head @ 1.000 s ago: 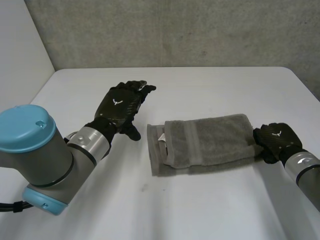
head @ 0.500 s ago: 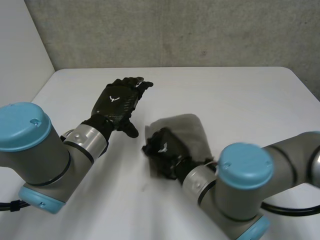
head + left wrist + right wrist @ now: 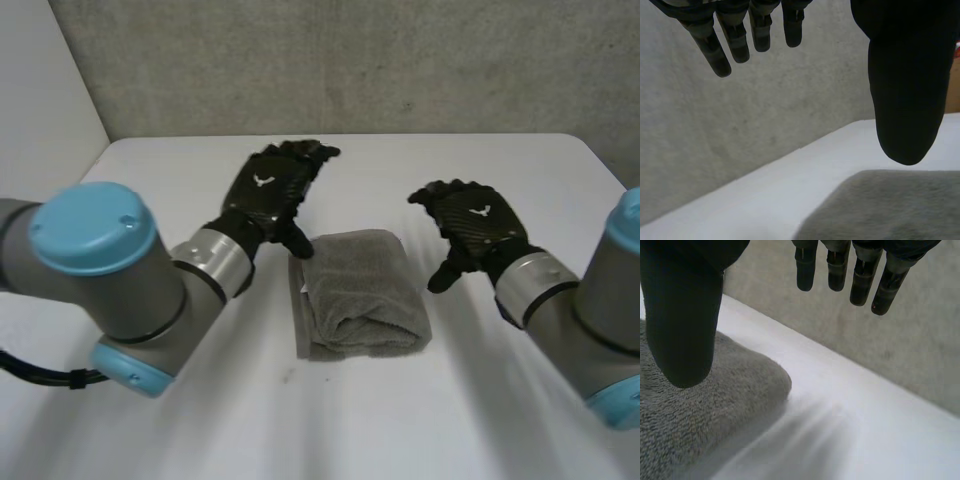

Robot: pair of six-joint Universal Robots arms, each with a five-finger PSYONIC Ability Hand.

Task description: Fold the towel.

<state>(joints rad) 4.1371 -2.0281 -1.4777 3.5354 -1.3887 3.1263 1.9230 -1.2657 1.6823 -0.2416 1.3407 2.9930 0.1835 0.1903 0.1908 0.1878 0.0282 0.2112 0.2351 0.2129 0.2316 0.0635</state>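
towel (image 3: 360, 292) folded | long axis runs toward the wall (image 3: 350, 60)

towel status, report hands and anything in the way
Left hand and right hand open, either side of the towel, holding nothing. Towel folded compact, flat on the table. Nothing blocking either hand.
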